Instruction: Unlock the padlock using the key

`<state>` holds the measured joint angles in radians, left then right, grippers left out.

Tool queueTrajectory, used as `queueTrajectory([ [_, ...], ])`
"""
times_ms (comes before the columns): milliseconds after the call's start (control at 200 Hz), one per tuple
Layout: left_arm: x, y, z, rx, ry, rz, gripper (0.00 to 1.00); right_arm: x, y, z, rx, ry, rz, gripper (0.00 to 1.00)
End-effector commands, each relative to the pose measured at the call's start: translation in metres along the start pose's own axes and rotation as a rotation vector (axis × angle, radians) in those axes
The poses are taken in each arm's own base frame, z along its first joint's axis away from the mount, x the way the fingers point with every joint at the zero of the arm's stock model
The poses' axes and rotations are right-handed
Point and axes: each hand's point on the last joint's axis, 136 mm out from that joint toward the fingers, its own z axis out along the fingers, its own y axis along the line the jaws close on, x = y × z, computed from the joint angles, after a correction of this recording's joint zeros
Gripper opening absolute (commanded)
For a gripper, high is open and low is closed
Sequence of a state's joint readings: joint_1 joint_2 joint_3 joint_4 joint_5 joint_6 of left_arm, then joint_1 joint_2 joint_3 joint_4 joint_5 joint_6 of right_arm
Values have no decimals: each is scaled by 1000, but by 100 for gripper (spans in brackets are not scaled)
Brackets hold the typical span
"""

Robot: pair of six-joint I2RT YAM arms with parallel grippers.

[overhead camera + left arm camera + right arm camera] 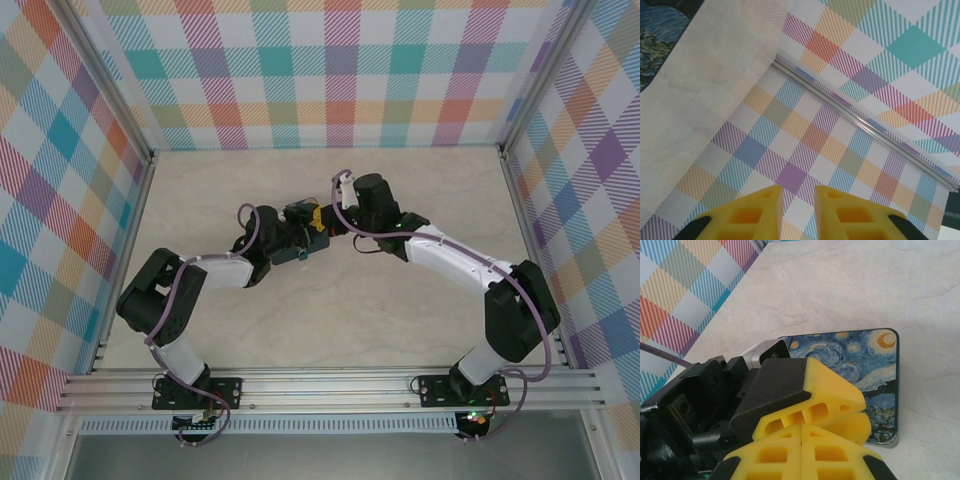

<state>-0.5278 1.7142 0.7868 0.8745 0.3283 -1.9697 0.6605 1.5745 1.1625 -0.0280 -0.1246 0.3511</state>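
Observation:
My two grippers meet over the middle of the table. The right gripper (801,429) is shut, its yellow pads pressed flat together, and nothing shows between them. Its tips push against the yellow fingers (840,390) of the left gripper, which cross just in front of it. In the left wrist view the left gripper (799,190) stands with a narrow gap between its tips, and the checked wall shows through that gap. From above, the left gripper (312,222) and the right gripper (330,228) touch tip to tip. The padlock and the key are hidden.
A starry-night painted tin (875,365) lies flat on the marble tabletop (850,285) under the grippers; its corner (657,35) also shows in the left wrist view. Checked walls (340,70) enclose the table on three sides.

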Motion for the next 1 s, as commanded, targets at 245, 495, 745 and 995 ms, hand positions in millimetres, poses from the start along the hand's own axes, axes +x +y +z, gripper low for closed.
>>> queueTrajectory([
  [245, 7, -7, 1, 46, 37, -132, 20, -6, 2, -14, 8, -46, 6, 0],
  [495, 8, 2, -3, 11, 26, -141, 40, -15, -2, -13, 42, -66, -37, 0],
  [745, 15, 4, -2, 3, 48, -142, 43, -19, 3, -6, 13, -65, -32, 0],
  [995, 17, 2, -2, 18, 58, -147, 41, -12, 5, 0, -10, -39, -6, 0],
])
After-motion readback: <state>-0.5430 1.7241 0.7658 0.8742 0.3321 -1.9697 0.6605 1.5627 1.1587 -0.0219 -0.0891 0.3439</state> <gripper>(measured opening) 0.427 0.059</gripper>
